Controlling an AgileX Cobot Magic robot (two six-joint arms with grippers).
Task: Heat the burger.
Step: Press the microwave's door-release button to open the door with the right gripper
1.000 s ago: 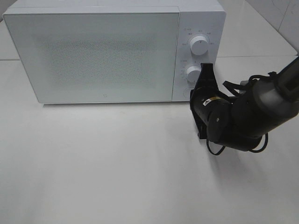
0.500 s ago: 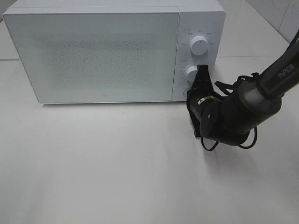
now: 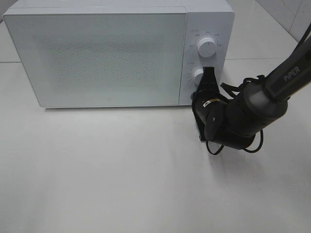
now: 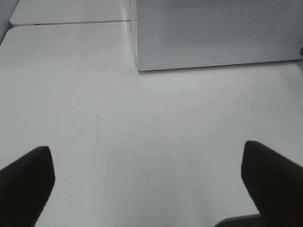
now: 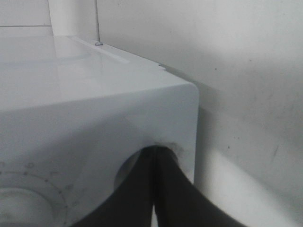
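The burger is not in view in any frame. The white microwave (image 3: 102, 56) stands at the back of the table with its door closed. My right gripper (image 3: 209, 74) is shut, with its fingers together. Its tips rest against the control panel by the lower knob (image 3: 198, 75). In the right wrist view the right gripper's (image 5: 154, 153) joined tips touch a round control (image 5: 127, 174) near the panel's corner. My left gripper (image 4: 147, 182) is open and empty over bare table in front of the microwave (image 4: 213, 33).
The upper knob (image 3: 207, 47) sits above the lower one on the panel. A tiled wall (image 3: 291, 14) runs along the back right. The white table (image 3: 121, 170) spreads in front of the microwave.
My right arm has moved left and closer to the microwave's control panel, bringing its fingertips up to the controls. The microwave door has stayed closed.
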